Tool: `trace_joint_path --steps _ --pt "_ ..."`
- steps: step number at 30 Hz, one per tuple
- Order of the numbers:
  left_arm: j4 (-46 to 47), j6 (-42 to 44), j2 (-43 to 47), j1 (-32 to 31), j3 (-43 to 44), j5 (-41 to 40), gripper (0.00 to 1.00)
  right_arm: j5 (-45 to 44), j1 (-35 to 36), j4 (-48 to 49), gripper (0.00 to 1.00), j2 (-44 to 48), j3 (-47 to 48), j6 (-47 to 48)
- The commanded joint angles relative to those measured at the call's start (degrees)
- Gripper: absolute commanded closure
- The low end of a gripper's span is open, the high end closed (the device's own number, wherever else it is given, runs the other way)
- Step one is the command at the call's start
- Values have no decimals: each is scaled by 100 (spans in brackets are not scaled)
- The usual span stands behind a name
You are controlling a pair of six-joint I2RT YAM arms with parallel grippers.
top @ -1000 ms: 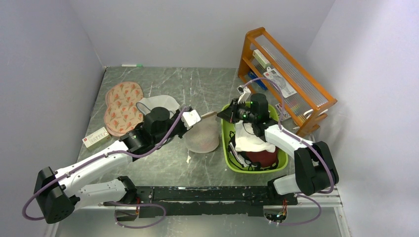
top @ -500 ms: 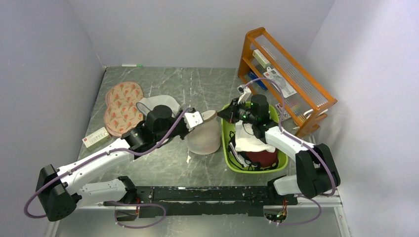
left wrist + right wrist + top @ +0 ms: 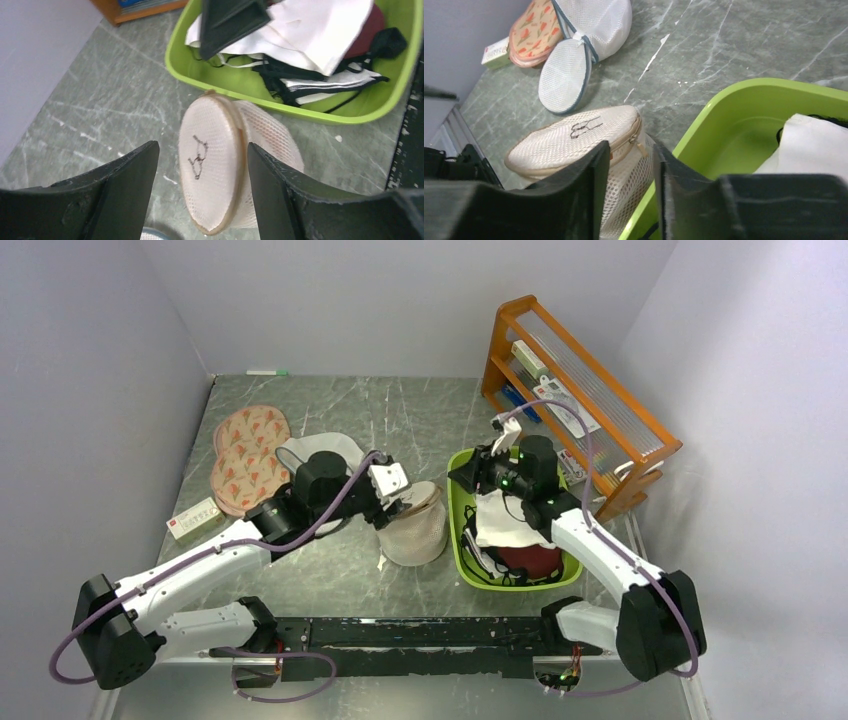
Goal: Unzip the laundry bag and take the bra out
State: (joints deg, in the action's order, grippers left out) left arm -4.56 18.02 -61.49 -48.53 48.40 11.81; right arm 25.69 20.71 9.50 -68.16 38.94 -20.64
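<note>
From high above the near edge we look down on the whole table [image 3: 400, 410]. Our left wrist view sits close, facing right at the bag [image 3: 212, 160] and bin [image 3: 250, 92]; our right wrist view faces left, close, sharing both.

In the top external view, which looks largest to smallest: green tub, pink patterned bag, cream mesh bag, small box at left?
1. green tub
2. pink patterned bag
3. cream mesh bag (nearly the same)
4. small box

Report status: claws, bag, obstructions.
Left claw open, framing the laundry bag. Right claw open, empty, over green bin rim. Bag looks zipped, beside bin; bra unseen.
</note>
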Motion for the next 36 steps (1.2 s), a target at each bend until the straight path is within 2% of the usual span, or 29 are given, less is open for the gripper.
trace_joint_path --steps 1,5,8,16,21,26,32,36 --pt "215 -475 22 344 302 -421 24 -61 41 -637 57 298 148 438" --pt "255 -1016 -73 814 402 -1212 23 -136 428 -1089 42 426 437 820" --pt "241 -1444 -73 1290 423 -1823 21 -535 1112 -1384 32 344 725 1141" --pt "-2 -2339 -65 2194 492 -3094 14 -1424 2831 -2287 17 -508 1783 2136" --pt "80 -2444 98 2458 393 -3257 10 -1860 3460 -3120 16 -1441 2928 2660" --pt "49 -2415 134 2580 417 -3312 9 -1805 3651 -3490 17 -2080 3500 2675" --pt "69 -2421 192 2603 391 -3294 8 -2183 3749 -3612 23 -2544 3700 2420" --pt "53 -2443 152 2609 398 -3197 8 -2227 3759 -3556 33 -2774 3801 2268"
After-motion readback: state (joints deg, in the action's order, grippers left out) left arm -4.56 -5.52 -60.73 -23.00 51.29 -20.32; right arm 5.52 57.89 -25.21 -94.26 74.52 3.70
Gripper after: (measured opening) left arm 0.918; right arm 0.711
